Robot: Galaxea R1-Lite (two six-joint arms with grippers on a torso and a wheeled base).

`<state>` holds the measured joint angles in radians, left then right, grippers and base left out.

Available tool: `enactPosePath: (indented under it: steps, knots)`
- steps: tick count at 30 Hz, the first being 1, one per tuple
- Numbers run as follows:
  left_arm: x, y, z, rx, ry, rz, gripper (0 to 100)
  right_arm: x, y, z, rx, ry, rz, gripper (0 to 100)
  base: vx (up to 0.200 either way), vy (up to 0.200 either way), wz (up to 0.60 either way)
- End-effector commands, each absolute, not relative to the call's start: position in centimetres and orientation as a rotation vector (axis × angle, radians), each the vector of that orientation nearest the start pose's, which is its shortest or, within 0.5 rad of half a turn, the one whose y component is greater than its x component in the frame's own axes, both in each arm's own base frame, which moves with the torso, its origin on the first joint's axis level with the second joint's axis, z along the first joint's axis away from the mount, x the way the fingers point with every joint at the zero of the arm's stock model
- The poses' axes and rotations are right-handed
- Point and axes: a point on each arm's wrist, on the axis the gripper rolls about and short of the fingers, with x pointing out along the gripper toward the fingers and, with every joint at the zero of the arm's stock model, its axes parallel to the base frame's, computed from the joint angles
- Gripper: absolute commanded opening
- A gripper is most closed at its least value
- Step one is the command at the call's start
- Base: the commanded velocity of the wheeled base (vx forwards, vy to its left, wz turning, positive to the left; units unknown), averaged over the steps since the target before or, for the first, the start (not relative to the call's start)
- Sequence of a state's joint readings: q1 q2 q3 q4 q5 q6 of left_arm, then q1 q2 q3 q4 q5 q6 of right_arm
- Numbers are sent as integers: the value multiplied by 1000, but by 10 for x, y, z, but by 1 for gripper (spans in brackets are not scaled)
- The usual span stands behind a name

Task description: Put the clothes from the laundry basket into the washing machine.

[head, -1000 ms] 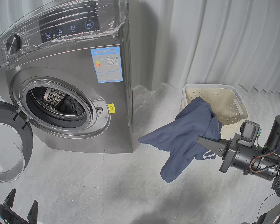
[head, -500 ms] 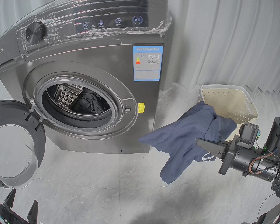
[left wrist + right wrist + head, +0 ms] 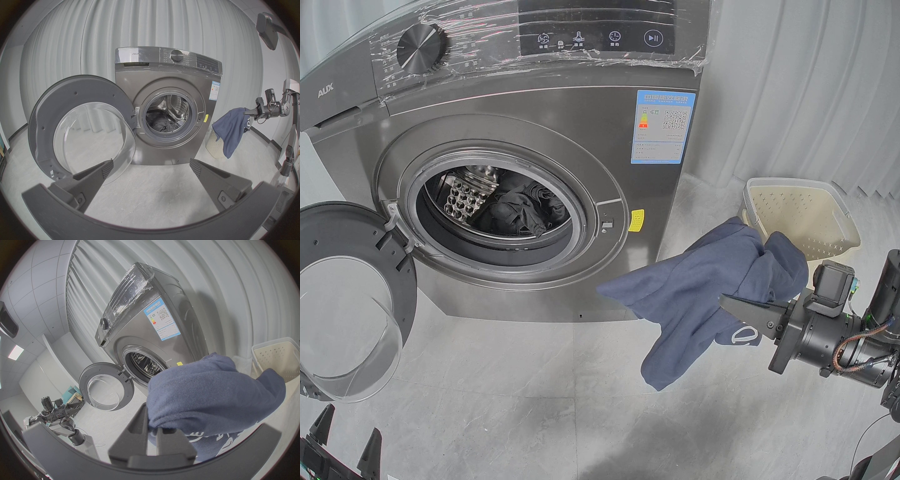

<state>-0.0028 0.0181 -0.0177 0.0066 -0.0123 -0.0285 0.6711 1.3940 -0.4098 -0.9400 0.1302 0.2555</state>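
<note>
View swings onto washing machine (image 3: 550, 119). Right gripper (image 3: 730, 301) stays pinched on navy sweatshirt (image 3: 700, 281). Left gripper (image 3: 349, 426) wide, empty. Loading nears.

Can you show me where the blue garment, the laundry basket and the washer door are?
blue garment (image 3: 700, 281), head view, middle of the hanging cloth
laundry basket (image 3: 800, 212), head view, bare inner wall
washer door (image 3: 344, 231), head view, upper grey frame

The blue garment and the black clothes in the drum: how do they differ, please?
The blue garment hangs from the shut right gripper, near the basket; the black clothes lie inside the washing machine. The blue garment hangs spread out; the black clothes are bunched. Both are out of the basket.
</note>
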Motion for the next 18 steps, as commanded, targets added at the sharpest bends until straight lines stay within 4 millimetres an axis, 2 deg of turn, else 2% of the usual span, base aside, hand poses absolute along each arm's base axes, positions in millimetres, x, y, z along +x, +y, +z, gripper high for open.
enactPosePath:
  steps: [1, 7, 18]
  knots:
    - [-23, 0, 76, -29, 3, -15, 100, 162, 132, 187, 231, 145, 790, 0, -200, 0, 0]
    - [-23, 0, 76, -28, 3, -14, 100, 162, 132, 189, 232, 140, 791, 0, 0, 0, 0]
    - [-23, 0, 76, -31, 5, -14, 100, 165, 130, 191, 235, 129, 773, 0, 0, 200, 0]
